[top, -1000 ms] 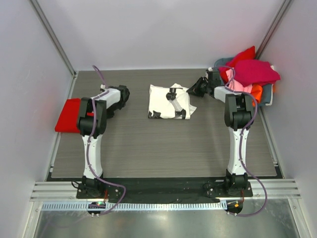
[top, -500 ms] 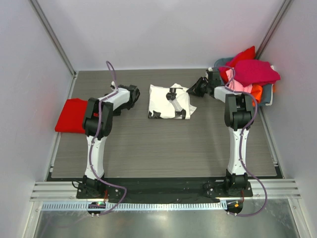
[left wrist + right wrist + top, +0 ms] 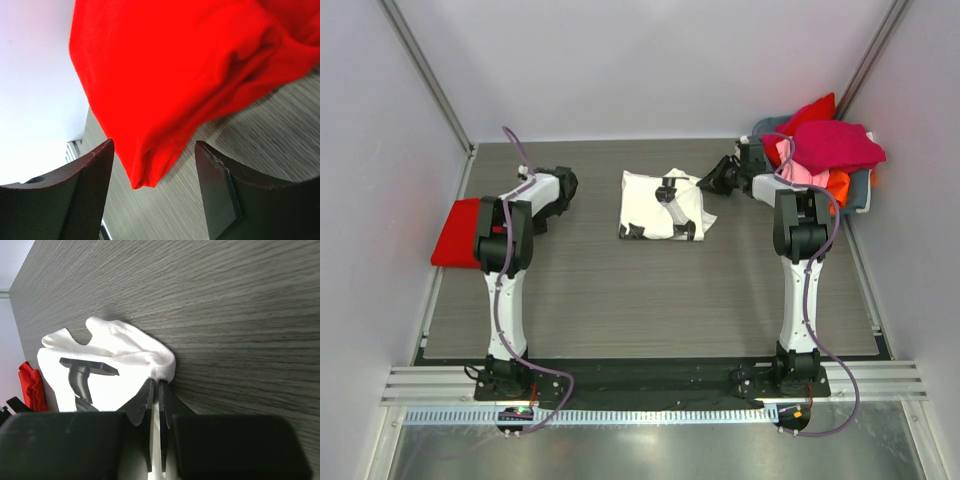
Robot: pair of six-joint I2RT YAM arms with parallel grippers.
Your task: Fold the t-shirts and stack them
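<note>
White t-shirt (image 3: 658, 206) edge pinched in right gripper (image 3: 155, 383), red t-shirt (image 3: 170, 70) cropped

Robot lab test cell. Left arm (image 3: 505, 270) and right arm (image 3: 802, 280) are bolted to aluminium rails (image 3: 650, 383) at the near edge, with a slotted cable duct (image 3: 650, 416) just in front. Purple cables (image 3: 498, 310) run along the arms. Grey wood-grain table (image 3: 640, 300) is boxed in by blank white panels (image 3: 650, 70) and metal corner posts (image 3: 425, 75). Props: white t-shirt (image 3: 655, 205) mid-table, pile of t-shirts (image 3: 825, 150) far right.
</note>
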